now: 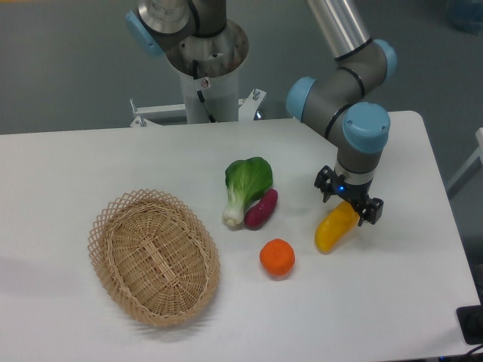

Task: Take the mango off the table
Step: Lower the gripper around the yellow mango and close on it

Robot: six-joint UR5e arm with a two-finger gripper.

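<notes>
- White, matte table with rounded corners, set against a grey floor; pale robot pedestal standing at the far edge.
- Mango: smooth, glossy, yellow shading to orange at the upper end, elongated and slightly curved, lying tilted with the upper end under the gripper and the lower end pointing down-left of it.
- No brand, label or readable writing anywhere; only a small blue light glowing on the wrist just above the fingers.
- Arm reaching in from the upper middle: silver tube, grey joints with light-blue caps, last link pointing straight down over the fruit.
- Gripper black, lowered onto the mango's upper end, one finger on either side of it; open, not gripping the fruit.
- Cannot tell whether the mango's lower tip rests on the table or hangs just above it.
- Round orange fruit lower left of the gripper, near the mango but apart from it.
- Purple sweet potato to the left of the gripper, touching the green bok choy beside it.
- Wicker basket far off to the left, well apart from the hand, oval and woven.
</notes>
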